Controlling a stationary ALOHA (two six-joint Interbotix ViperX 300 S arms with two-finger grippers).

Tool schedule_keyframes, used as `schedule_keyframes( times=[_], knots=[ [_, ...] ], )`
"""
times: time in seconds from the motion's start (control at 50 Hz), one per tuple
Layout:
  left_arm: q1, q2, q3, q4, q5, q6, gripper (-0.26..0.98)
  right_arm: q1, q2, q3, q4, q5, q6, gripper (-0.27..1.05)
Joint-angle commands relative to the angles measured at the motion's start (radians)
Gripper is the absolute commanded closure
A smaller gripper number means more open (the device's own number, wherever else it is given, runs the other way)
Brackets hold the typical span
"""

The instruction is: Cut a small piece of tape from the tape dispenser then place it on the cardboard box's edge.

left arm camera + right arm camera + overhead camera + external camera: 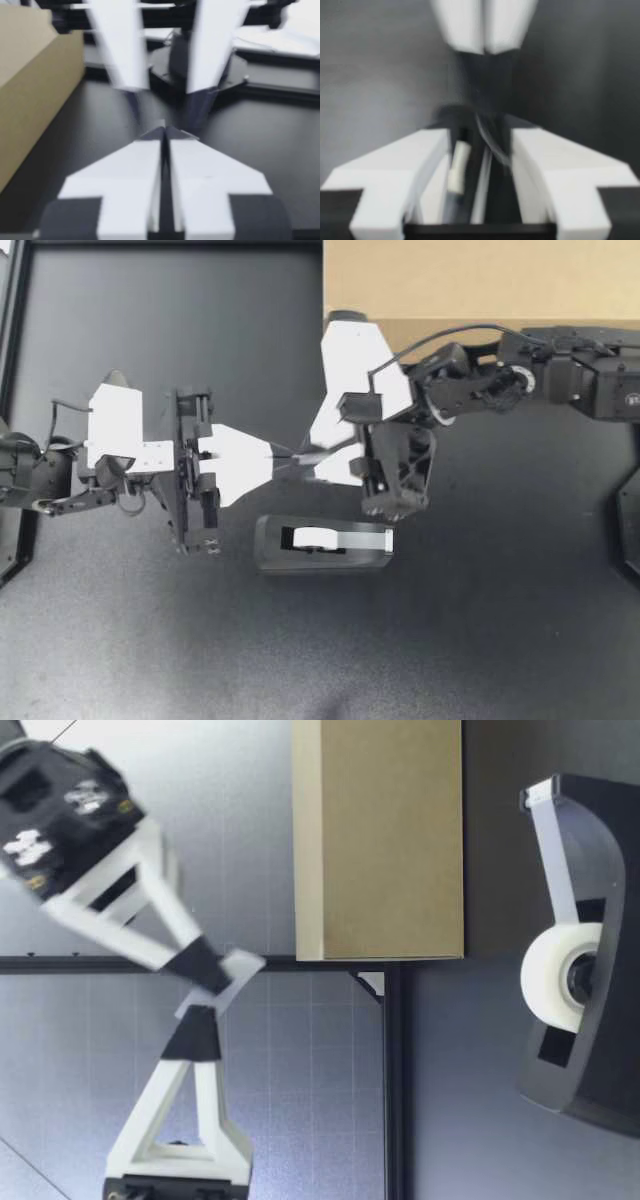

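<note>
Nearest the low camera stands the black tape dispenser (pixel 610 1050), flat on the dark counter (pixel 120 660). Its white roll (pixel 560 975) faces that camera, and a band of tape leads from the roll to the cutter end. Seen from above, the dispenser lies at the lower centre of the frame, just below the spot where the two arms meet. The cardboard box (pixel 480 280) fills the upper right of that frame, apart from the dispenser; in the low view it stands farther back.

My left gripper (pixel 272 453) enters from the left and my right gripper (pixel 312 454) from the right. They meet tip to tip, high above the counter and clear of both dispenser and box. The left jaws are pressed together with no gap. The right jaws stand a little apart. In the right wrist view a thin pale strip (pixel 491 140), seemingly tape, runs from the left gripper's tips into that gap. Blur hides whether either pair actually pinches it.
</note>
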Motion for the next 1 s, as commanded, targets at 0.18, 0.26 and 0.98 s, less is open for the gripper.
schedule_keyframes(
  times=[0.18,0.26,0.98],
  knots=[
    [0.041,0.035,-0.041,-0.155,-0.08,-0.026,0.82,-0.098,-0.149,0.133,0.002,-0.179,-0.008,0.34],
    [0.08,0.063,-0.066,-0.238,-0.084,-0.067,0.82,-0.114,-0.183,0.178,0.002,-0.239,-0.009,0.34],
    [0.331,0.314,-0.253,-0.273,-0.078,-0.747,0.82,-0.192,-0.115,0.301,-0.061,-0.667,-0.012,0.75]
  ],
)
